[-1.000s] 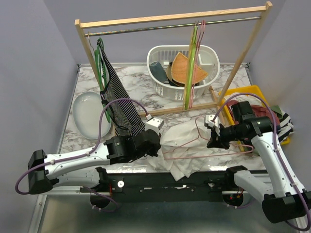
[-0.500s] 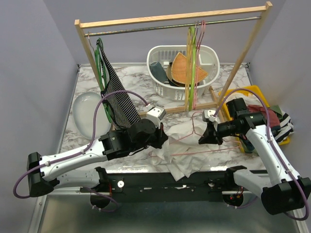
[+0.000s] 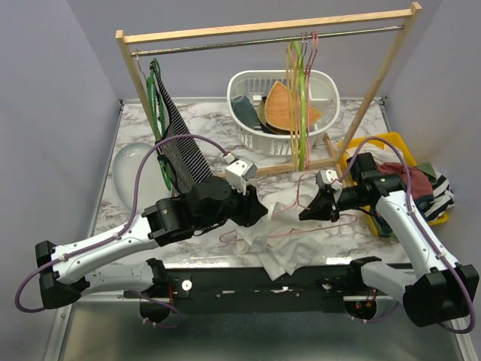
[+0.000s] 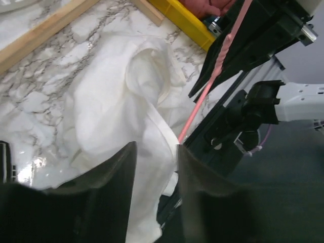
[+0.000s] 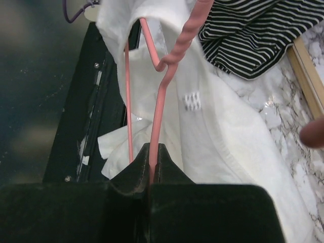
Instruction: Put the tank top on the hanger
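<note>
**Right gripper [image 5: 152, 152] clamped on the hanger [image 5: 161, 96], left gripper [image 4: 156, 149] part-open over the cloth**

The right gripper's jaws are closed tight on the thin pink wire of the hanger, just below its twisted neck. The frame is held low over the table [image 3: 210, 143], with one shoulder reaching into the white cloth. The left gripper's dark fingers [image 4: 116, 192] stand apart with a clear gap. A fold of the tank top [image 4: 111, 101] shows through the gap, but nothing looks pinched.

The tank top is partly lifted, draped over one shoulder of the hanger, with the rest trailing at the near edge of the marble top, between the two grippers and partly under the hanger, one corner drooping off the edge. It looks thin, light and limp, so it will likely sag and slide rather than hold any shape. A hemmed strap or the neckline edge looks like the best place to take hold, pinching one layer only. The wire is stiff but springy and smooth, so cloth could slip off it.

Beyond them a striped garment [image 3: 180, 162] hangs from the wooden rack [image 3: 263, 26], with a white slatted basket [image 3: 244, 83] behind.
</note>
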`<state>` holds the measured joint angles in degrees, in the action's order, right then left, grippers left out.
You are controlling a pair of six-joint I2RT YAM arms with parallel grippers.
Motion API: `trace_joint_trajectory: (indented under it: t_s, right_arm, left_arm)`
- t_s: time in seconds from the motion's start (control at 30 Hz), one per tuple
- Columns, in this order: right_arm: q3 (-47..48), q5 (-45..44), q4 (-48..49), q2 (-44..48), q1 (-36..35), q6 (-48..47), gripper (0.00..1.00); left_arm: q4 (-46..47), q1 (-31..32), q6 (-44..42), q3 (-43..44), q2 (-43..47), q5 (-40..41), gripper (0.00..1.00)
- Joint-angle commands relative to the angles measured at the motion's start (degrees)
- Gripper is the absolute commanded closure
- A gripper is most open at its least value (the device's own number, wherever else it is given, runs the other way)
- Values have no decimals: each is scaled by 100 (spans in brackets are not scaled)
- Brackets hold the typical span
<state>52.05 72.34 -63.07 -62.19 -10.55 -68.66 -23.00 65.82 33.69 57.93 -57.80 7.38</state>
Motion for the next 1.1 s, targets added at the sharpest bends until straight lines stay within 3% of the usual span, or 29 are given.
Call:
trace_joint_trajectory:
  t_s: [0.0, 0.1, 0.3, 0.47, 0.67, 0.97, 1.0, 1.07]
  right_arm:
    - [-151, 676, -540, 146, -26, -981, 99]
    - [-353, 677, -452, 304, -26, -982, 100]
    - [-722, 607, -250, 497, -27, -973, 100]
    - [-837, 361, 40, 761, -35, -737, 100]
    - [-776, 105, 198, 955, -35, -604, 99]
    - [-872, 97, 269, 1051, -27, -561, 99]
    - [-898, 97, 286, 1086, -26, -543, 99]
    - [-925, 105, 339, 1113, -35, -473, 99]
  left_arm:
    - [-388, -43, -757, 428, 146, -604, 30]
    - [-775, -34, -1355, 613, 199, -868, 21]
    - [-872, -34, -2463, 623, 410, -1808, 19]
    - [-1057, -26, -3061, 658, 50, -2556, 20]
    - [-1312, 360, -3343, 842, -741, -2268, 23]
    - [-1699, 528, -3343, 1080, -1462, -1177, 45]
    - [-1690, 528, -3343, 1036, -1480, -1142, 58]
    - [-1585, 528, -3317, 957, -1445, -1133, 75]
